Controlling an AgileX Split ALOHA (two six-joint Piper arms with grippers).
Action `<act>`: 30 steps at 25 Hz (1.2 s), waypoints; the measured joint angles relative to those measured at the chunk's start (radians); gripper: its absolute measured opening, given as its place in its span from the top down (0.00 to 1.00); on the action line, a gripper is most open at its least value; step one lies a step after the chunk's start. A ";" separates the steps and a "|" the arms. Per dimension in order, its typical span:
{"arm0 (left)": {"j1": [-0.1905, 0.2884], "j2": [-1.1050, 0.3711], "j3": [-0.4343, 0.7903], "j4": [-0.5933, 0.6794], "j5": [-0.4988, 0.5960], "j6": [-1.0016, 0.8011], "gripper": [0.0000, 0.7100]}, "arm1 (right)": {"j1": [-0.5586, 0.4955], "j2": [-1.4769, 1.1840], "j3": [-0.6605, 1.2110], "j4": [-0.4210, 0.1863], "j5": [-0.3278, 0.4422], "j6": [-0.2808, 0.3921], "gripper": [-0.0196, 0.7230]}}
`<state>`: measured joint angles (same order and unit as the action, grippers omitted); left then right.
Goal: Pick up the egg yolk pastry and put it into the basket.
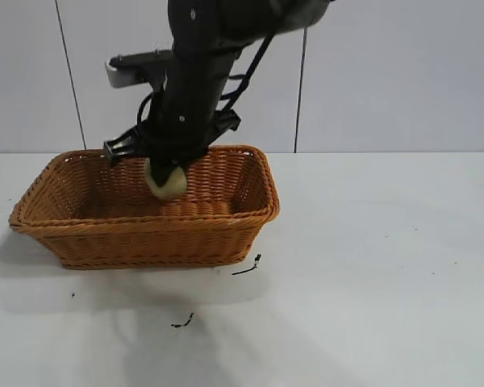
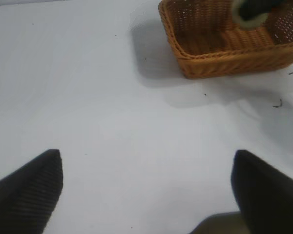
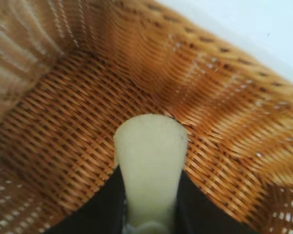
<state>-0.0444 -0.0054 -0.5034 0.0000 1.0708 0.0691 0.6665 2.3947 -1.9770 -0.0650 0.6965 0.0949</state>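
The orange-brown wicker basket (image 1: 89, 234) stands on the white table at the left. My right gripper (image 1: 166, 171) reaches down into it and is shut on the pale yellow egg yolk pastry (image 1: 168, 183), held above the basket floor near its middle. In the right wrist view the pastry (image 3: 150, 161) is squeezed between the two black fingers (image 3: 107, 204) over the woven floor of the basket (image 3: 63, 122). The left wrist view shows the basket (image 2: 219, 61) far off with the pastry (image 2: 249, 19) in it. My left gripper (image 2: 146, 190) is open over bare table, away from the basket.
Small dark scraps (image 1: 246, 268) lie on the table just in front of the basket, with another scrap (image 1: 183, 322) nearer the front. White wall panels stand behind the table.
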 joint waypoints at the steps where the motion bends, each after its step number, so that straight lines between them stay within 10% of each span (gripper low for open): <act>1: 0.000 0.000 0.000 0.000 0.000 0.000 0.02 | 0.000 0.007 0.000 0.000 -0.004 0.004 0.77; 10: 0.000 0.000 0.000 0.000 0.000 0.000 0.02 | 0.000 0.009 -0.125 0.001 0.137 0.013 0.08; 16: 0.000 0.000 0.000 0.000 0.000 0.000 0.02 | -0.009 -0.004 -0.343 -0.015 0.325 0.010 0.04; 30: 0.000 0.000 0.000 0.000 0.000 0.000 0.02 | -0.330 -0.014 -0.475 -0.016 0.467 0.003 0.04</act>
<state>-0.0444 -0.0054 -0.5034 0.0000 1.0708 0.0691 0.3363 2.3809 -2.4517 -0.0806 1.1636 0.0975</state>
